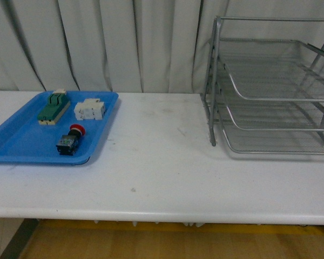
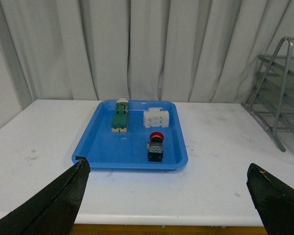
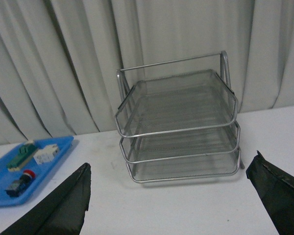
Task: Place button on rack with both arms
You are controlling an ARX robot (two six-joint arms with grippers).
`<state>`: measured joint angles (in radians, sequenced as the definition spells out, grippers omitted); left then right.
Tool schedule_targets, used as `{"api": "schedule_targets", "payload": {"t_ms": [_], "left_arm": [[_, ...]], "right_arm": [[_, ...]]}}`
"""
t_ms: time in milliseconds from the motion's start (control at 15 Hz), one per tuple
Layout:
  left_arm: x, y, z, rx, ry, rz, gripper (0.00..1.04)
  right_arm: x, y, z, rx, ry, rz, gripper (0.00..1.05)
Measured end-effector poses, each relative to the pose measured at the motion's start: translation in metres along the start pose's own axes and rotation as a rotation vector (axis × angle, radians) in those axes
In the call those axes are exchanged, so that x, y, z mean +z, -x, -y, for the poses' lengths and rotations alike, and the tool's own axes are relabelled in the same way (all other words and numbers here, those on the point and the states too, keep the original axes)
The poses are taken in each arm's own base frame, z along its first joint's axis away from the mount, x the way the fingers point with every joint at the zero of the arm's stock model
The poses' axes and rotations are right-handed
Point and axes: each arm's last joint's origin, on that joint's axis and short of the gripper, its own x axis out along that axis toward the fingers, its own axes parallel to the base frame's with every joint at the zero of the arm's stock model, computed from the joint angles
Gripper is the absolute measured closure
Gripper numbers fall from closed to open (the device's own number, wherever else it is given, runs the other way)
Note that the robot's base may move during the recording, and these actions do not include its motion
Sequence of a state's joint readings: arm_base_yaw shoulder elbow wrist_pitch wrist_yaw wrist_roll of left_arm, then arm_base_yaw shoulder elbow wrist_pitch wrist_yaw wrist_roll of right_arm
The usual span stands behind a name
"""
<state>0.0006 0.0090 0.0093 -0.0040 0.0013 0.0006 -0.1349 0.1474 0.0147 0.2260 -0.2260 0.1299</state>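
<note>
Red button in blue tray, rack apart, left pincer, right pincer spread, wrist views only

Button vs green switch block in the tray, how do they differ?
Colour: the button has a round red cap on a black-and-blue body; the switch block is green with cream ends. Shape: the button is short and stubby, the switch block long. Place: the button lies nearer the robot, the switch block at the far side. Both lie in the blue tray.
</note>
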Motion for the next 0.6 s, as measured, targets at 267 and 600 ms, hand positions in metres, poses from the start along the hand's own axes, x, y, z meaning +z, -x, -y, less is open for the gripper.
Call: {"api": "schedule_targets", "payload": {"t_ms": [267,600], "left_arm": [[0.000,0.000,0.000,0.001,0.000,0.000,0.07],[0.000,0.000,0.000,0.002,0.000,0.000,0.07]], "right_arm": [[0.062,-0.088,0.074,-0.055,-0.273,0.198,0.06],[-0.018,-0.193,0.146,-0.118,-0.948,0.083,0.06]]}}
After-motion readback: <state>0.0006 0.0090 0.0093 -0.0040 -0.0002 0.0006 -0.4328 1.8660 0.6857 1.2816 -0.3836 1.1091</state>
